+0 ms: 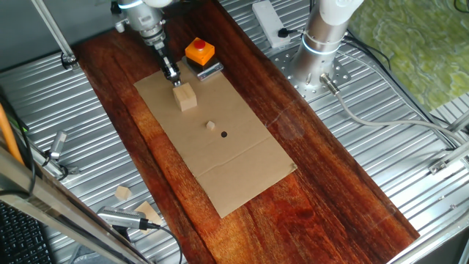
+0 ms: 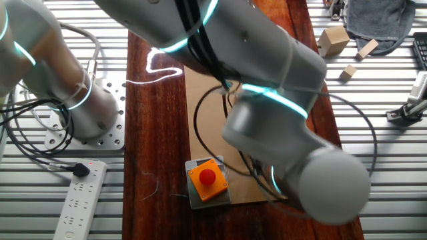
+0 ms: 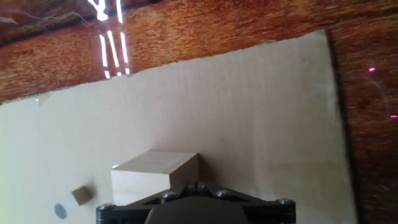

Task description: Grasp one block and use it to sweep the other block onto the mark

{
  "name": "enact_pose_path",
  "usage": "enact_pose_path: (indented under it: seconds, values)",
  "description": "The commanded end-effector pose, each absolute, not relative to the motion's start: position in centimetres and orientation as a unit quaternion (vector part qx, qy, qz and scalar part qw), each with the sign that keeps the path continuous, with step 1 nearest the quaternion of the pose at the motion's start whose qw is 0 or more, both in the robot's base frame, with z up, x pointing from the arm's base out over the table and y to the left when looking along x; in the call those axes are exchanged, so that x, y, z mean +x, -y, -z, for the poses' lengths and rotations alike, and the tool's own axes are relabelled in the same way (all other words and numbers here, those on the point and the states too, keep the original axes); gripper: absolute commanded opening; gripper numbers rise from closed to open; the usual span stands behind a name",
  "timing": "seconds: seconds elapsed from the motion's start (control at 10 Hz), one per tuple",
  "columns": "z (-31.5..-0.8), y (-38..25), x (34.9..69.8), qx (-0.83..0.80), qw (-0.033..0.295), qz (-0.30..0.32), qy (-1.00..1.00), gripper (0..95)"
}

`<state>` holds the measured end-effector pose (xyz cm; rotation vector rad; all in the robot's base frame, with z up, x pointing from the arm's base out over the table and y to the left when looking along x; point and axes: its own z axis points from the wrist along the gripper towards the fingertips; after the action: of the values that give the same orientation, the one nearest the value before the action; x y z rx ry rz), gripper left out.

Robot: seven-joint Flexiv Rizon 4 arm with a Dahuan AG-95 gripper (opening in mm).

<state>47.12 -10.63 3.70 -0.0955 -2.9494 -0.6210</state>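
Wooden cube at the claw; its grip cannot be told.

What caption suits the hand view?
Tool at large pale wooden cube; tiny wooden cube beside round black dot.

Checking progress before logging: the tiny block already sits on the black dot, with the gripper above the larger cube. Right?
Not quite. In one fixed view the tiny block lies beside the black dot, not on it. The gripper is at the larger cube, not above it.

Orange button box stands close behind the large block.
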Motion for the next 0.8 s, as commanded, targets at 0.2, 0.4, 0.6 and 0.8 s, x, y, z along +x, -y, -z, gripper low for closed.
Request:
enact_pose_path:
  seconds: [0.2, 0.4, 0.6, 0.8]
  values:
    - [-3.5, 8.3, 46.8, -0.044, 0.058, 0.198, 0.977, 0.0]
    - [-3.5, 6.4, 46.4, -0.058, 0.057, 0.194, 0.978, 0.0]
    - [-3.3, 4.9, 46.1, -0.064, 0.054, 0.191, 0.978, 0.0]
    - [-3.2, 3.3, 45.9, -0.071, 0.052, 0.185, 0.979, 0.0]
